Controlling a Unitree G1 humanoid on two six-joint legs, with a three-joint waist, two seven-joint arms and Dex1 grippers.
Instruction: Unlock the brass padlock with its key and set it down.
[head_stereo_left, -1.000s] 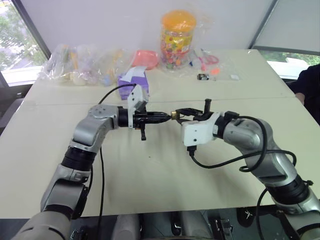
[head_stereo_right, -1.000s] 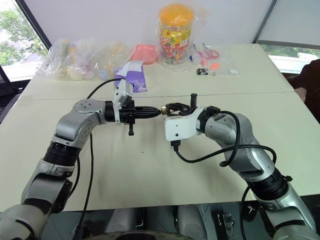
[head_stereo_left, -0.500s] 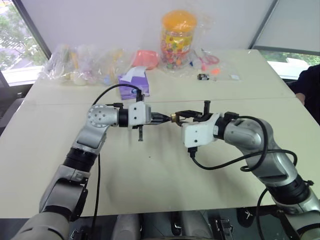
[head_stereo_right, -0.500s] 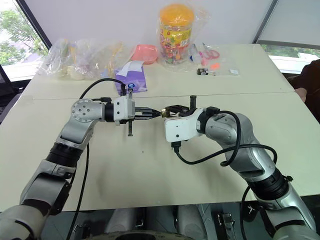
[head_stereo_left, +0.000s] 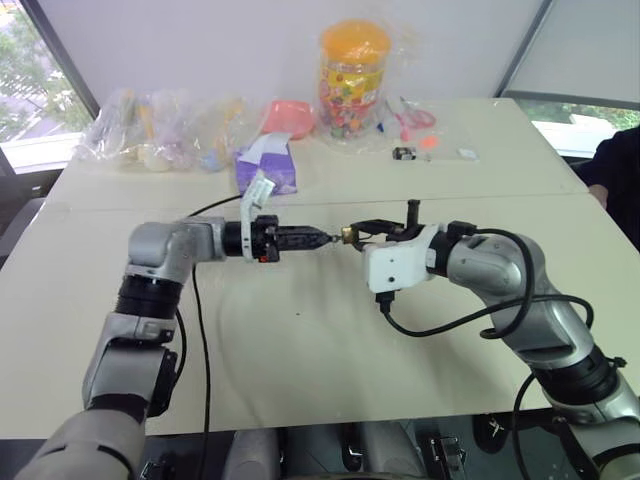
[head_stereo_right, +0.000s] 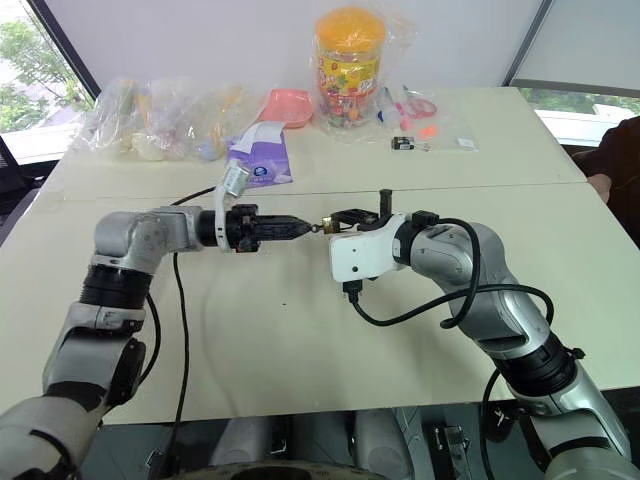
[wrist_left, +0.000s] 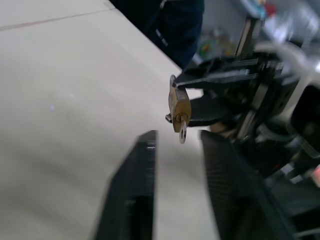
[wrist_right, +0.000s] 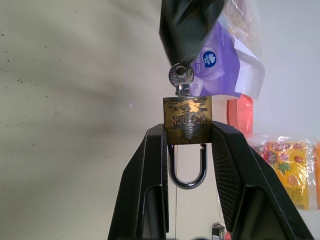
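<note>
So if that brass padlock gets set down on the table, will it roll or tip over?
The brass padlock looks flat-sided and blocky, so it probably won't roll. Its shackle seems sprung open, so it may swing. The key sticking out could tilt it.

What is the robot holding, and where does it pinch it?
Its right hand pinches the brass padlock by the body's two sides. The left hand holds nothing.

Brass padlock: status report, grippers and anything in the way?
Right gripper shut on small brass padlock, silver key in it. Left gripper open, key released. Nothing in the way.
</note>
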